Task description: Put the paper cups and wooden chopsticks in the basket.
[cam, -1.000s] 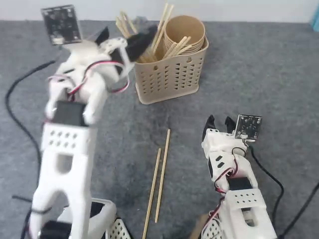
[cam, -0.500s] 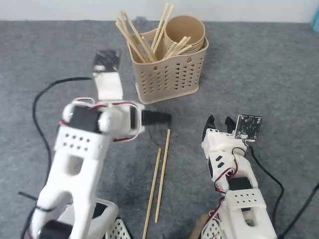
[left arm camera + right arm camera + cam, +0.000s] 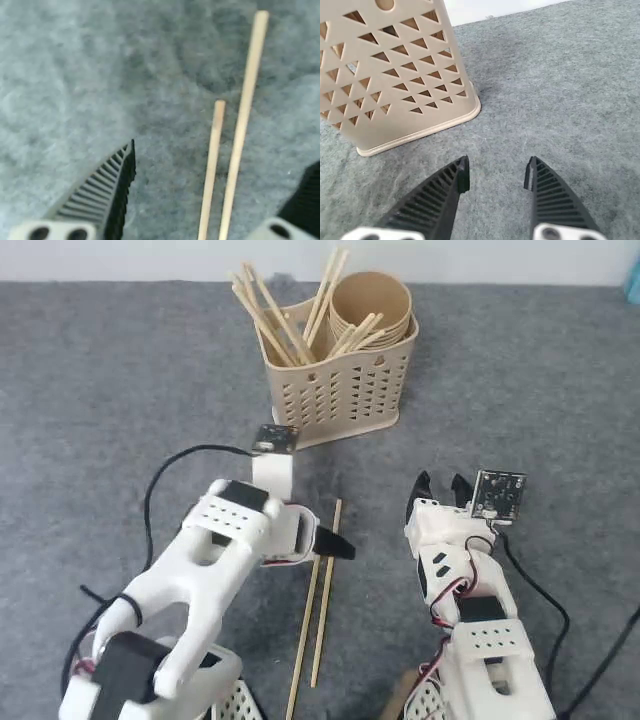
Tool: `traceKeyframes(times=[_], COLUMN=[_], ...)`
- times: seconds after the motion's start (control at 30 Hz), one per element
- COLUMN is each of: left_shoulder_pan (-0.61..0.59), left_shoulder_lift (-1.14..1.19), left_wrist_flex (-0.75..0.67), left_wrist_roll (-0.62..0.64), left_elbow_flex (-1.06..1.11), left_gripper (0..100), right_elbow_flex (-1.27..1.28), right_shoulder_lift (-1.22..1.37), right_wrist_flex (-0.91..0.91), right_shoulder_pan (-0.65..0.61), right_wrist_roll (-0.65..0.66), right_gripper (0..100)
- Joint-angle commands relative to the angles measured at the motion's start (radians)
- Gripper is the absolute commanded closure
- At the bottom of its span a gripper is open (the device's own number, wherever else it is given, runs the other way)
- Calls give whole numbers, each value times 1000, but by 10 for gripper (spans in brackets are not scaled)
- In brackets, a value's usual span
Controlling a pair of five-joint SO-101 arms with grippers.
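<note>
The beige slotted basket (image 3: pixel 340 395) stands at the back of the grey carpet, holding stacked paper cups (image 3: pixel 372 300) and several chopsticks (image 3: pixel 272 315). Two wooden chopsticks (image 3: pixel 322 590) lie side by side on the carpet in front of it. My left gripper (image 3: pixel 335 545) hovers low over their far ends. In the left wrist view it (image 3: pixel 222 157) is open, with both chopsticks (image 3: pixel 240 130) lying between its fingers (image 3: pixel 112 200). My right gripper (image 3: pixel 438 485) is open and holds nothing, to the right of the chopsticks. From its wrist view the gripper (image 3: pixel 497 170) faces the basket (image 3: pixel 405 75).
A black cable (image 3: pixel 165 485) loops across the carpet left of the left arm. The right arm's base (image 3: pixel 490 660) fills the lower right. A pale wall edge (image 3: pixel 320 255) runs behind the basket. Bare carpet (image 3: pixel 100 390) lies to the left.
My left arm swung away from the basket and came down over the two chopsticks on the carpet, its gripper open. The right arm has not moved.
</note>
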Motion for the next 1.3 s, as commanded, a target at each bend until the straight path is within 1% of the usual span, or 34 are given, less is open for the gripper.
traceKeyframes(times=[0.0, 0.1, 0.17, 0.37, 0.5, 0.63, 0.7, 0.83, 0.93, 1.1, 1.27], left_shoulder_pan=[12, 11, 15, 15, 20, 98, 146, 158, 146, 146, 144], left_shoulder_lift=[-2, 5, 5, 8, 8, 8, 8, 8, 11, 112, 229], left_wrist_flex=[-43, -51, -69, -138, -137, -124, -120, -124, -129, -247, -160], left_wrist_roll=[-11, -14, -14, -14, -12, -11, -9, -8, -8, -6, -6], left_elbow_flex=[-10, -28, -30, -2, -7, 13, 21, 22, 27, 53, -56], left_gripper=[730, 901, 960, 965, 930, 859, 845, 848, 890, 946, 949], right_elbow_flex=[6, 6, 6, 6, 6, 6, 6, 6, 6, 6, 6], right_shoulder_lift=[-13, -13, -13, -13, -13, -13, -13, -13, -13, -13, -13], right_wrist_flex=[-8, -8, -8, -8, -8, -8, -8, -8, -8, -8, -8], right_shoulder_pan=[8, 8, 8, 8, 8, 8, 8, 8, 8, 8, 8], right_wrist_roll=[15, 15, 15, 15, 15, 15, 15, 15, 15, 15, 15], right_gripper=[808, 808, 808, 808, 808, 808, 808, 808, 808, 808, 808])
